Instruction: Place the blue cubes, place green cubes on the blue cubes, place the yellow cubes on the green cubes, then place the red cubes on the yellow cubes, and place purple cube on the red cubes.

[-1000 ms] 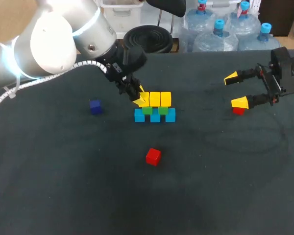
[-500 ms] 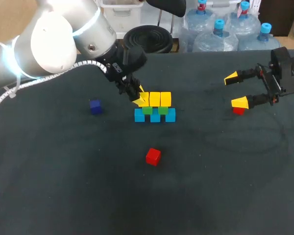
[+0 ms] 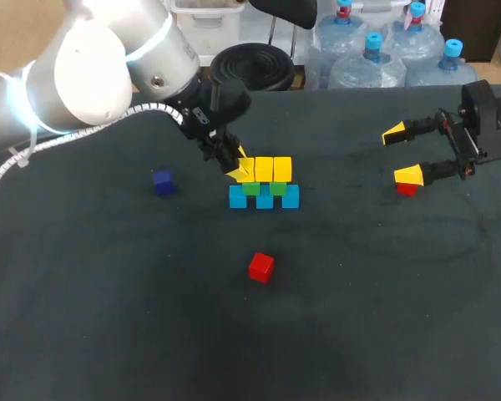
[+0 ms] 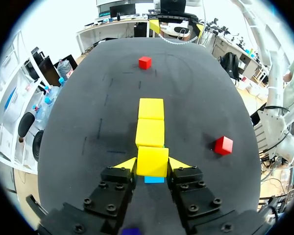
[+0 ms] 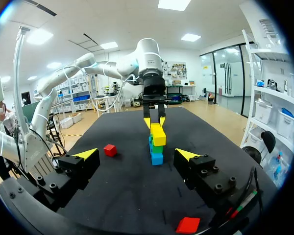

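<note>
Three blue cubes (image 3: pixel 265 198) stand in a row mid-table, with two green cubes (image 3: pixel 250 189) on them and three yellow cubes (image 3: pixel 273 169) on top. My left gripper (image 3: pixel 238 170) is shut on the leftmost yellow cube (image 4: pixel 152 161), its fingers touching both sides; a blue cube (image 4: pixel 154 179) shows just beneath. One red cube (image 3: pixel 261 267) lies in front of the stack, another red cube (image 3: pixel 407 190) under my right gripper (image 3: pixel 401 154), which is open and holds nothing. The purple cube (image 3: pixel 163 181) lies left of the stack. From the right wrist, the stack (image 5: pixel 157 142) is ahead of the right gripper (image 5: pixel 137 154).
The dark table (image 3: pixel 359 317) has free room in front and to the right of the stack. My left arm's cable (image 3: pixel 17 159) hangs over the table's left side.
</note>
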`<state>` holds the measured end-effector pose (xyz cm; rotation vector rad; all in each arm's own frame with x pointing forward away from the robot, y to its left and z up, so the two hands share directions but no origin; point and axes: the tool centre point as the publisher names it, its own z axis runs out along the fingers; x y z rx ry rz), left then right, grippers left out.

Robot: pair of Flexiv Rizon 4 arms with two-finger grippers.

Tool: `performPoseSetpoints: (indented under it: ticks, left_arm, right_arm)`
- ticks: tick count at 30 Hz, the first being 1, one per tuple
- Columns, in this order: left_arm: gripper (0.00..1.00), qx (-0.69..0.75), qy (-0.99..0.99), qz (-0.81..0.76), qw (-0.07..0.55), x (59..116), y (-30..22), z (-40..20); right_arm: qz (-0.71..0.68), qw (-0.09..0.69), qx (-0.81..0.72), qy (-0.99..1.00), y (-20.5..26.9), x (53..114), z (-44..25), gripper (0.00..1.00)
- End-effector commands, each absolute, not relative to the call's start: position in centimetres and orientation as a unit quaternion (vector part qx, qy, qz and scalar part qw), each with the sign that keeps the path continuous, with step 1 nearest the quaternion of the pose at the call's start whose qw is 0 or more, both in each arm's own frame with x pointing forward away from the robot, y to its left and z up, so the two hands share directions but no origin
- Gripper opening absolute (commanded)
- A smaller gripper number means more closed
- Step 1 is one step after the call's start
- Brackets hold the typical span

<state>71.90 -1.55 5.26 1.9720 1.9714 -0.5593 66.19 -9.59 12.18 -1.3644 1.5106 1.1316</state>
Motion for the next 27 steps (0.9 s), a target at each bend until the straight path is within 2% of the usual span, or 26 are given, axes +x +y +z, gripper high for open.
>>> performPoseSetpoints:
  ticks: [1,27]
  left_arm:
    - [0.33,0.687,0.685,-0.196,0.144,72.31,-1.65,5.23]
    - [0.42,0.686,0.686,-0.195,0.141,72.44,-1.48,5.20]
  right_arm:
    - [0.446,0.396,-0.538,0.595,-9.55,66.23,12.13,1.00]
    - [0.446,0.396,-0.538,0.595,-9.55,66.23,12.13,1.00]
